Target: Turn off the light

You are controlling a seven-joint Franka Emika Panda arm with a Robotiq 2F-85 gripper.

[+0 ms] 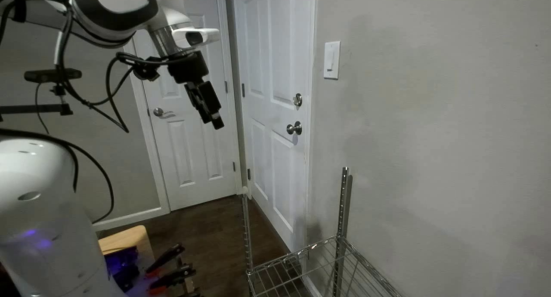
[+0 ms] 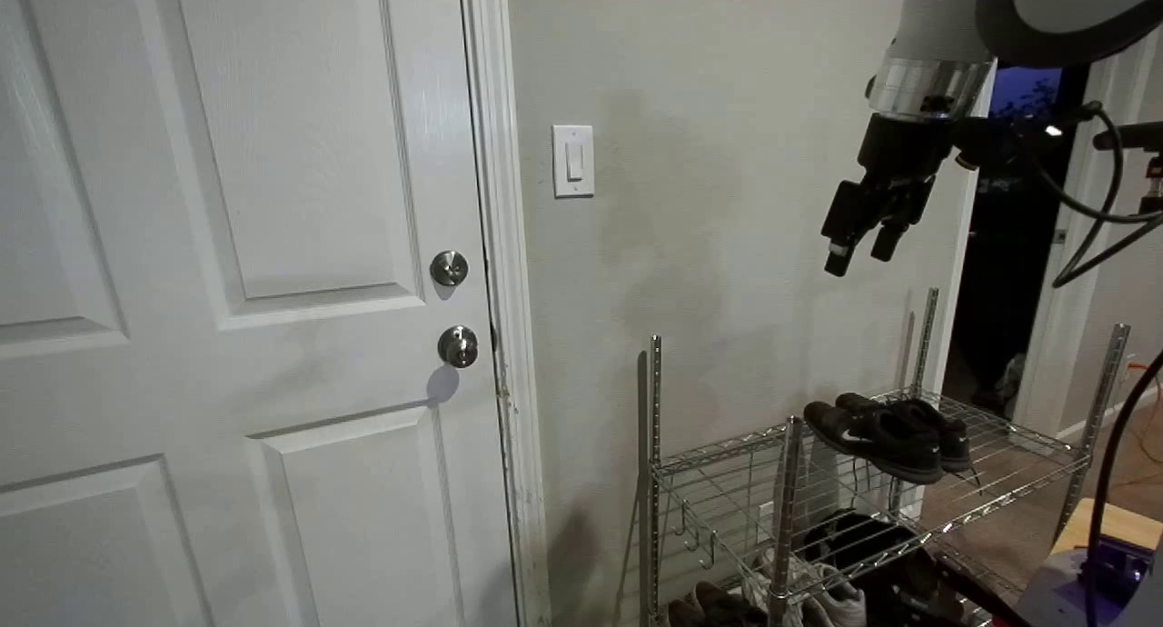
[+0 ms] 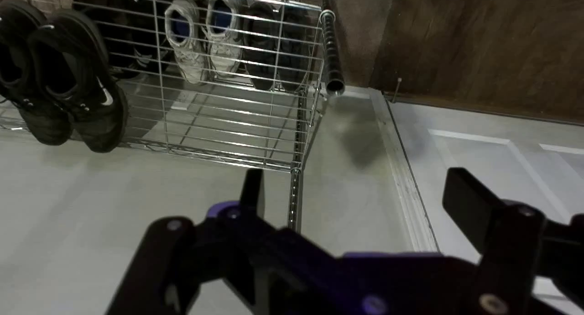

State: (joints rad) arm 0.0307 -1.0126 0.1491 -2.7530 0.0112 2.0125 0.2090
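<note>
The light switch is a small white upright wall plate with a rocker. It shows in both exterior views (image 1: 331, 60) (image 2: 573, 161), on the grey wall just beside the door frame, above deadbolt height. It is out of view in the wrist view, and no lamp shows. My black gripper (image 1: 213, 121) points down and is apart from the switch, in free air. In an exterior view (image 2: 859, 254) it is well to the right of the switch and lower, with its fingers apart. In the wrist view (image 3: 358, 182) the fingers stand wide open with nothing between them.
A white door carries a deadbolt (image 2: 449, 268) and a metal doorknob (image 2: 458, 346). A wire shelf rack (image 2: 727, 463) with upright posts stands against the wall below, holding black shoes (image 2: 890, 434). The rack (image 3: 228, 118) also shows in the wrist view. Cables hang from the arm.
</note>
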